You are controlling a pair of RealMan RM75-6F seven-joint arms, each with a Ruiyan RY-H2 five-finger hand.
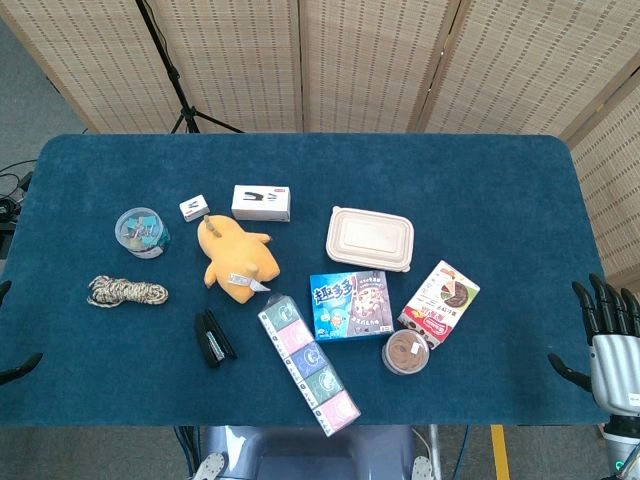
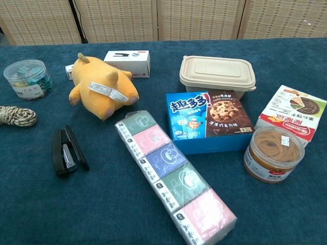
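My right hand [image 1: 612, 345] sits at the right edge of the blue table [image 1: 500, 180], fingers spread and pointing forward, holding nothing and touching nothing. Of my left hand [image 1: 18, 368] I see only dark fingertips at the left edge in the head view, so I cannot tell how it is set; the chest view shows neither hand. Nearest my right hand are the red-and-white snack box [image 1: 440, 302] and, just beside it toward me, the round tub of rubber bands [image 1: 406, 352], both well apart from the fingers. Further left lies the blue cookie box [image 1: 350, 304], with the beige lidded container [image 1: 369, 238] behind it. The long row of pastel tissue packs [image 1: 308, 362] runs diagonally near the front edge. Beyond that are the yellow plush toy [image 1: 236, 256], the black stapler [image 1: 213, 338], the white staple box [image 1: 261, 202], a small white box [image 1: 193, 208], the clear jar of clips [image 1: 141, 231] and the coil of rope [image 1: 126, 291], which is nearest my left fingertips.
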